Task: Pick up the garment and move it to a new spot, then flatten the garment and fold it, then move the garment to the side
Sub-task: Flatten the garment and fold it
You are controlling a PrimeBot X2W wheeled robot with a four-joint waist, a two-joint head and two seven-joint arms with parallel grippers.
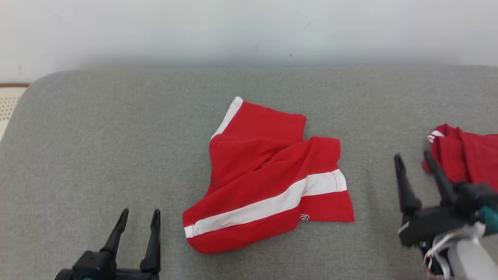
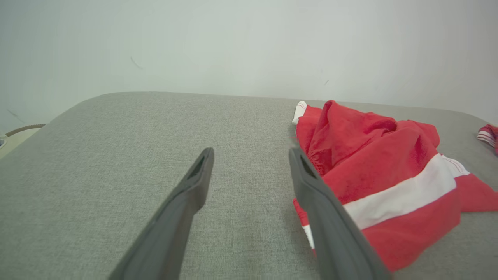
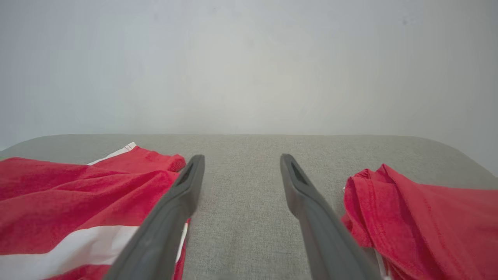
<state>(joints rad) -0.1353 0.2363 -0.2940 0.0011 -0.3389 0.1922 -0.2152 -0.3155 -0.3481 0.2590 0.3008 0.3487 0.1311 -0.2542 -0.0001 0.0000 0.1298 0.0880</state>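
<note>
Shorts [image 1: 268,175] lie rumpled mid-frame on the grey bench [image 1: 97,136], white stripe running lower left to upper right; left hand [image 1: 140,213] and right hand [image 1: 412,156] flank them, both spread and empty (left seems slightly nearer); another red garment [image 1: 467,159] sits far right.

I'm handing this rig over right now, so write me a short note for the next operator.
Left gripper: open, empty, to the left of the garment, clear of it.
Right gripper: open, empty, between the garment and a second red cloth.
Garment: rumpled at the middle of the grey pad.
Done: no flattening or folding yet.
To do: flatten, fold, move aside.
</note>
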